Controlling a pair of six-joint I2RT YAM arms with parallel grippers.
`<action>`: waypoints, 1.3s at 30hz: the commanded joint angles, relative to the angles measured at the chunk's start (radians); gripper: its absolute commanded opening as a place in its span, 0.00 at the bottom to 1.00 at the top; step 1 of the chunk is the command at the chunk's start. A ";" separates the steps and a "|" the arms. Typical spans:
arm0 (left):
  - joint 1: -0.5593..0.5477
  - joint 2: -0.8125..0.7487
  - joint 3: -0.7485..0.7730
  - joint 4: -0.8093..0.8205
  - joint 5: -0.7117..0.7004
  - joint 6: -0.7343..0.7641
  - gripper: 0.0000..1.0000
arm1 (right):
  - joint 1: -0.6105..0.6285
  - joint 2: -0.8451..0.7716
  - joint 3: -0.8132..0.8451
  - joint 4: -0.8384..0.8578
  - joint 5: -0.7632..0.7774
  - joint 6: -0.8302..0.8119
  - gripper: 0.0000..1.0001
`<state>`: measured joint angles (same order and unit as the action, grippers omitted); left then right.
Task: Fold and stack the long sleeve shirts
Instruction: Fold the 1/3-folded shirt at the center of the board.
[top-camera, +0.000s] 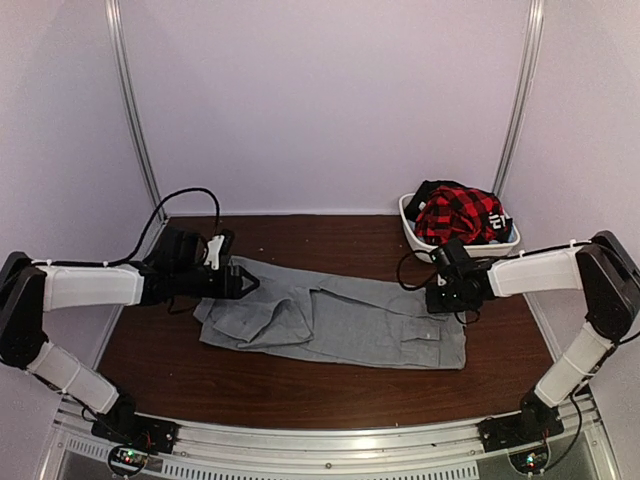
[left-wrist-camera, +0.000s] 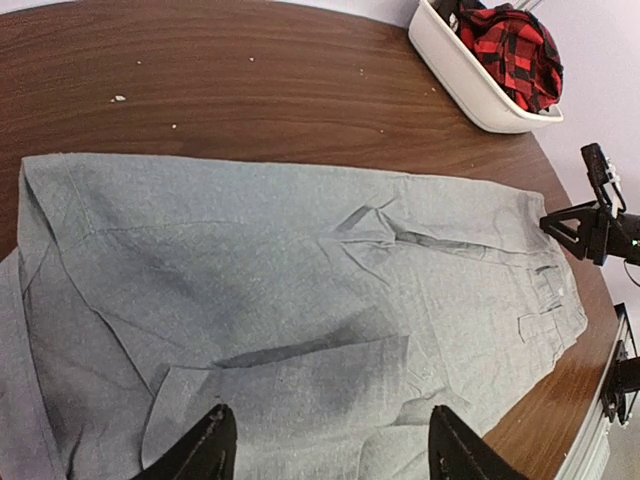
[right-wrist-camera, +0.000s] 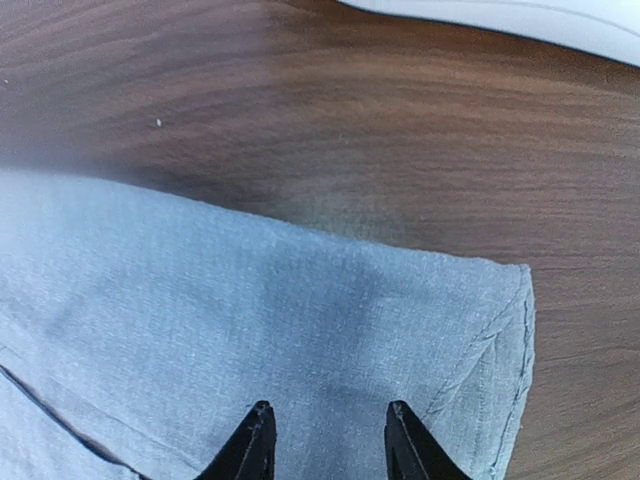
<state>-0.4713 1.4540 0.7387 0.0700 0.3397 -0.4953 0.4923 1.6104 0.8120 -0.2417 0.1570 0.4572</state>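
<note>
While the light-grey cloth garment lies flat, nothing is pinched

It is spread on the dark wooden desk, just to the near left of the white plastic basket. My left fingers hover spread over the garment end farthest from that basket; my right fingers stand apart over the corner nearest it.

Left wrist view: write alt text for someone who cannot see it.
A grey garment lies spread on a brown table, with the left end effector open over its near part. A white basket holding red-and-black plaid cloth stands at the upper right; the right end effector sits at the garment's far end.
</note>
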 joint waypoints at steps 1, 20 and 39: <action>-0.005 -0.109 -0.062 -0.098 -0.038 -0.031 0.68 | 0.003 -0.072 0.025 0.004 -0.011 -0.031 0.39; -0.263 -0.071 -0.055 -0.352 -0.301 -0.070 0.69 | 0.048 -0.053 -0.006 0.077 -0.090 -0.008 0.40; -0.290 0.010 0.030 -0.366 -0.403 -0.030 0.46 | 0.056 -0.044 -0.038 0.097 -0.113 0.010 0.40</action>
<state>-0.7586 1.4445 0.7437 -0.3046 -0.0467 -0.5484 0.5400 1.5528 0.7853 -0.1604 0.0479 0.4530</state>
